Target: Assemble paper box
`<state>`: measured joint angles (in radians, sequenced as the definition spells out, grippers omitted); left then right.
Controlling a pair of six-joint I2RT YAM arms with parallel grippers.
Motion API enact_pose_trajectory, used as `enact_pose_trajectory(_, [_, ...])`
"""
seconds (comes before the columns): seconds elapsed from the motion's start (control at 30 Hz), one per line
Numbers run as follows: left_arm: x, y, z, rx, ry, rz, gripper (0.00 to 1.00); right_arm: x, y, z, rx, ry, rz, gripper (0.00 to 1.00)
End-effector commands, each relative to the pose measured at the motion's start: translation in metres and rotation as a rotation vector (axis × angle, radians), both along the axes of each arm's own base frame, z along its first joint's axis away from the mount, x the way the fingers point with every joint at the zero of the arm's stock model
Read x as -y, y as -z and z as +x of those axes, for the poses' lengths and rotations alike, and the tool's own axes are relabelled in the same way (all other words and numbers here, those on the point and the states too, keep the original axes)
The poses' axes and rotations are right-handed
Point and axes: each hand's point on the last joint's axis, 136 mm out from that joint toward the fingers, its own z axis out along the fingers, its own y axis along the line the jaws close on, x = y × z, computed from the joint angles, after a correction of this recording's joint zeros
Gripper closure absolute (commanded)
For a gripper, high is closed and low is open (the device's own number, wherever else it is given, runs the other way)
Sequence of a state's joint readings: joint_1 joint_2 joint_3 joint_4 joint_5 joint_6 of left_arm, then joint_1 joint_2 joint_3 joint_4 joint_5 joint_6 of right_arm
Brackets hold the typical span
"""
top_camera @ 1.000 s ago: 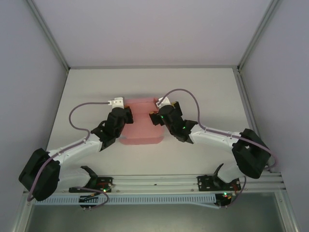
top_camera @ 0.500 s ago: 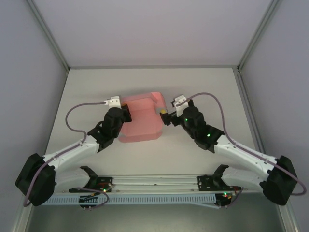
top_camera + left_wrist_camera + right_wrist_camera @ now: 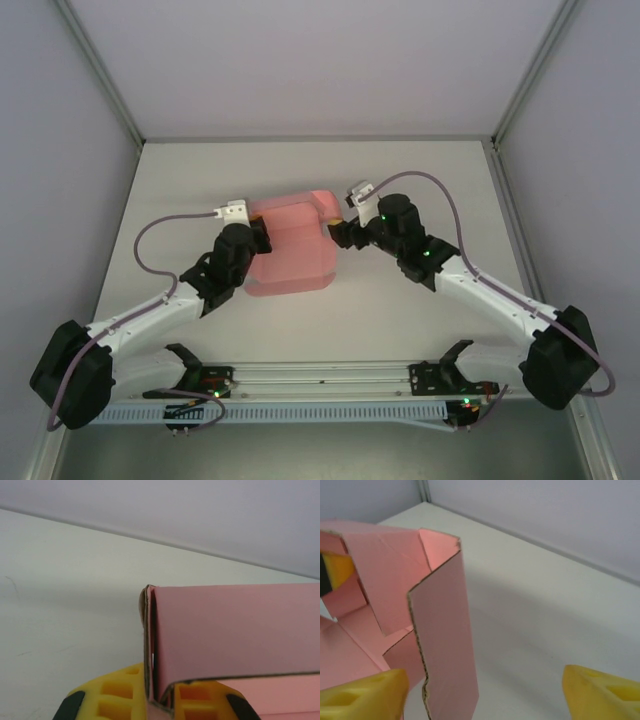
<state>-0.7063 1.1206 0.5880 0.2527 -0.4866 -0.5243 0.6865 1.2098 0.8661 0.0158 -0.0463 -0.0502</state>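
While left hand [image 3: 160,700] pinches plain pink paper box [image 3: 235,630], right hand [image 3: 480,692] spread open

You are looking at a matte white counter [image 3: 430,175] that is showing a few faint grey marks [image 3: 11,581] in the left wrist view. Pale grey panels are closing it in: a back wall [image 3: 320,60], a left wall [image 3: 50,200] and a right wall [image 3: 600,180]. Metal posts [image 3: 100,70] are slanting up from the far corners, and an aluminium rail [image 3: 320,375] is spanning the near edge.
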Motion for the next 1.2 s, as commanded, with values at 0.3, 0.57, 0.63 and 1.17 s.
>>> enact_pose_trajectory(0.3, [-0.006,0.002,0.010,-0.016,-0.064,0.003,1.00,-0.042,-0.013,-0.022,-0.133,-0.230,0.091,0.96])
enact_pose_trajectory(0.57, [0.005,0.005,0.016,-0.036,-0.042,-0.013,1.00,-0.074,-0.003,-0.036,-0.196,-0.263,0.067,0.87])
enact_pose_trajectory(0.63, [0.007,0.005,0.016,-0.038,-0.036,-0.017,1.00,-0.079,-0.001,-0.032,-0.171,-0.227,0.042,0.85])
enact_pose_trajectory(1.17, [-0.003,0.013,0.013,-0.038,-0.053,0.017,1.00,-0.056,-0.044,-0.039,-0.047,-0.164,0.067,0.22])
